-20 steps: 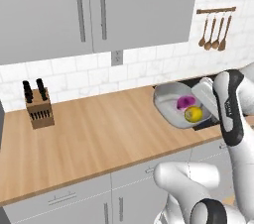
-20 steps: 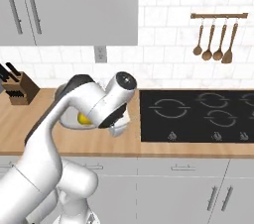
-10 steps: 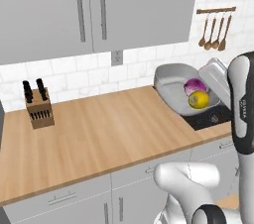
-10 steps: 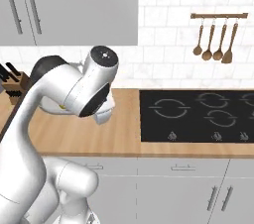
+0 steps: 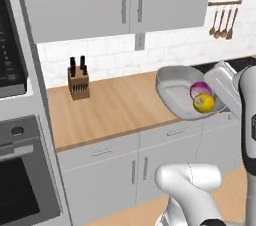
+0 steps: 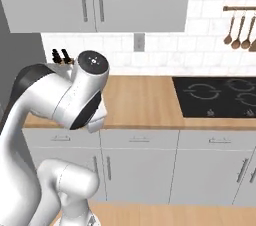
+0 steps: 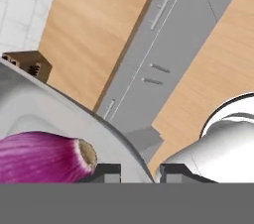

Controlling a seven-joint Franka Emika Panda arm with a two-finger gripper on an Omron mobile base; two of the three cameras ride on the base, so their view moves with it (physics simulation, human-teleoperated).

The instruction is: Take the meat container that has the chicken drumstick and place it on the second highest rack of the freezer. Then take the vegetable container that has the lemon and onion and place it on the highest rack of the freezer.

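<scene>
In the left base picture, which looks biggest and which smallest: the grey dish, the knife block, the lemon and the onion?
1. vegetable container, clearly the biggest.
2. knife block.
3. lemon and onion look about the same size; the lemon hides part of the onion, so I won't rank them.

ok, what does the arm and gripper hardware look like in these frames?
Glossy white arm made of rounded, tubular links with dark grey bands at the joints; one joint ends in a round dark cap with small pale dots. No cables can be seen, but the arm has printed markings. The gripper has two small dark, square-edged fingertips. A boxy white hand housing shows in the left base view.
</scene>
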